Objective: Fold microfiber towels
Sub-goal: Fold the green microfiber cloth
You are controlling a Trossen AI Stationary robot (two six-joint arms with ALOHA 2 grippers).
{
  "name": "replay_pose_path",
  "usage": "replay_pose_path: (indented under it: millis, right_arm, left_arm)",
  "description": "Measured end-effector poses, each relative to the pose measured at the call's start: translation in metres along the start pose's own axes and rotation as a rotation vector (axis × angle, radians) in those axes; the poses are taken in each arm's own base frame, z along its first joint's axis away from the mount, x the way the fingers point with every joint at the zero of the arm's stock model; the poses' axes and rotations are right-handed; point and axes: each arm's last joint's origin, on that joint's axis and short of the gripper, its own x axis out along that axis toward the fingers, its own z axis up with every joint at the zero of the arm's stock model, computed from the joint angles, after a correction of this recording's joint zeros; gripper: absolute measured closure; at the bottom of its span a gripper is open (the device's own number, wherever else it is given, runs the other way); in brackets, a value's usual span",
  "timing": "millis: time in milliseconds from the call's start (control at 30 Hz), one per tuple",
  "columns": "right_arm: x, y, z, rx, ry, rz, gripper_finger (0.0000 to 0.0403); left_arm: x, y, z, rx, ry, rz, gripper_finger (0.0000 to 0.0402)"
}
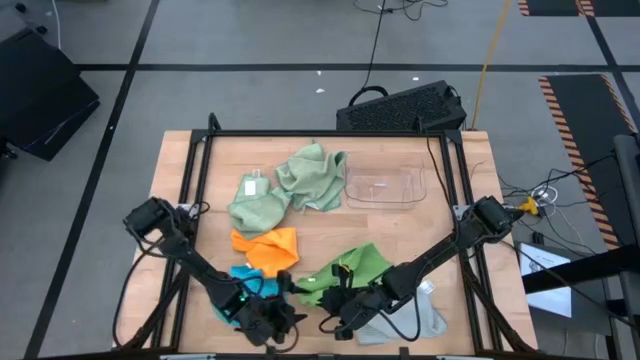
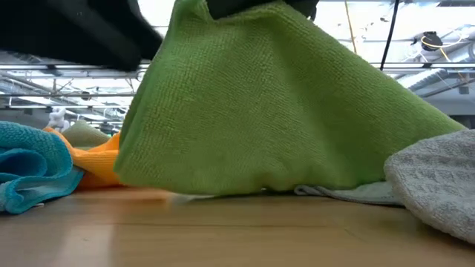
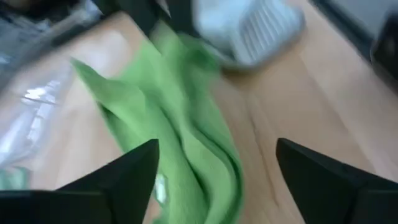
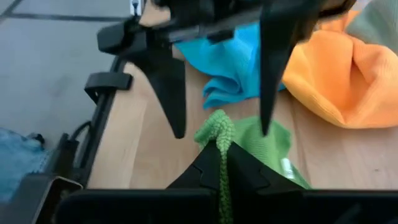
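The bright green towel lies at the table's near middle, with one end raised like a tent in the low view. My right gripper is shut on that raised end. My left gripper is open and faces it. Its two fingers stand on either side of the raised end, and green cloth shows between them in the left wrist view. I cannot tell whether they touch it. The blue towel, orange towel, grey towel and two sage towels rest on the table. My right gripper pinches a bunched edge of the bright green towel between its two fingers, at the towel's near-left end. One layer or several, I cannot tell. That end is lifted, the cloth slopes down from it, and the lower edge rests on the table.
A clear shallow plastic tray stands at the far right of the table. The blue and orange towels lie just left of the grippers, and the grey towel lies to their right at the near edge. A black case sits on the floor beyond the far edge.
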Motion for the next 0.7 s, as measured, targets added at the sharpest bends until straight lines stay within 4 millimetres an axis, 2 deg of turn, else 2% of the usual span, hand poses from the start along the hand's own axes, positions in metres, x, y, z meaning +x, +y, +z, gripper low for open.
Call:
replay_pose_path:
  millis: [133, 267, 533, 700]
  right_arm:
    - [-0.002, 0.0, 0.001, -0.019, 0.001, -0.001, 0.0399]
    - [-0.003, -0.001, 0.002, -0.023, -0.002, -0.002, 0.0399]
    - [-0.001, -0.004, 0.003, -0.019, -0.001, -0.008, 0.0399]
    - [-0.001, -0.004, 0.003, -0.017, 0.0, -0.005, 0.0399]
  left_arm:
    - [0.012, -0.001, -0.012, -0.001, 0.055, 0.009, 0.0059]
    - [0.019, -0.001, -0.022, -0.009, 0.102, 0.045, 0.008]
    - [0.026, 0.004, -0.042, -0.033, 0.225, 0.131, 0.0177]
    - [0.026, 0.005, -0.044, -0.041, 0.24, 0.153, 0.0236]
